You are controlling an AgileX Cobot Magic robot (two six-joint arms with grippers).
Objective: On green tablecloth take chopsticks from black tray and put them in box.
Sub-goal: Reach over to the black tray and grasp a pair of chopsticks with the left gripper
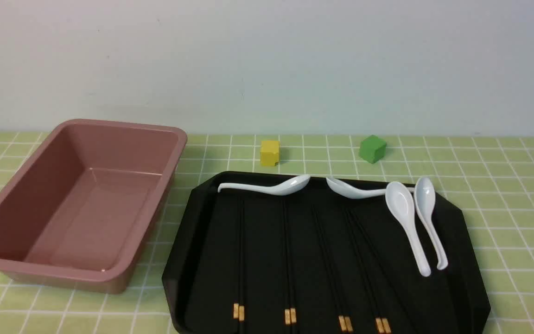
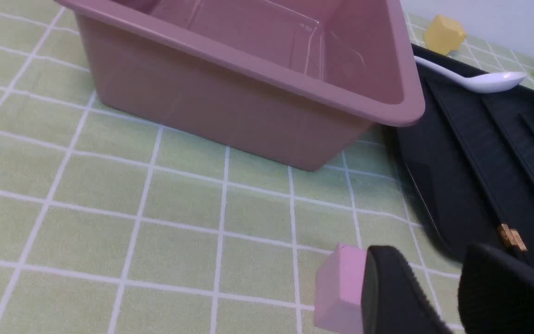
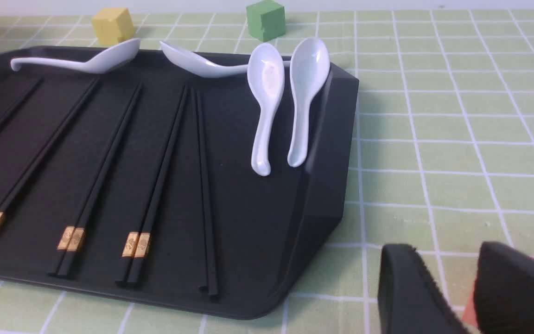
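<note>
- chopsticks [image 1: 289,260]: four pairs lie lengthwise in black tray [image 1: 461,260], gold bands at near end.
- white spoons [image 1: 406,218]: four, at tray's far and right side.
- box [image 1: 26,204]: on green tablecloth [image 1: 503,185], just left of tray.
- left pincer [image 2: 438,301]: fingers apart, holding nothing; pink block [image 2: 339,287] just beside.
- right pincer [image 3: 461,297]: fingers apart, holding nothing, beside tray's near right corner.

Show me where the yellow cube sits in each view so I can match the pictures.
Front view: yellow cube just behind the far rim of the black tray, left of the green cube.
Left wrist view: yellow cube beyond the corner of the box, behind the tray.
Right wrist view: yellow cube behind the tray's far rim.
Shared landmark: the white spoon lying just in front of it.
</note>
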